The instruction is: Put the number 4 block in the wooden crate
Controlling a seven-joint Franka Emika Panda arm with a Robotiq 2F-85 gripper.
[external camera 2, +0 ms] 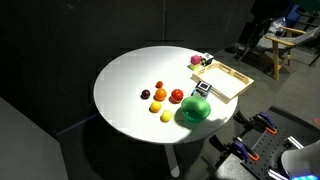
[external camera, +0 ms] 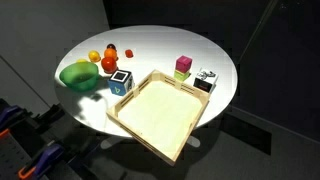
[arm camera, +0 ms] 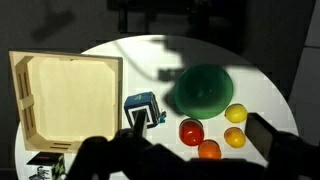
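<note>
The number 4 block, blue-sided with a white face, stands on the white round table between the wooden crate and a green bowl. In both exterior views it sits close beside the middle of the crate's side. The crate is empty. My gripper is open and empty. It hovers high above the table, its dark fingers framing the fruits, with the block near its left finger. The gripper does not show in the first exterior view.
A pink-and-green block and a black-and-white block stand by the crate's far side. A red fruit, an orange fruit and yellow fruits lie by the bowl. Table edges are near.
</note>
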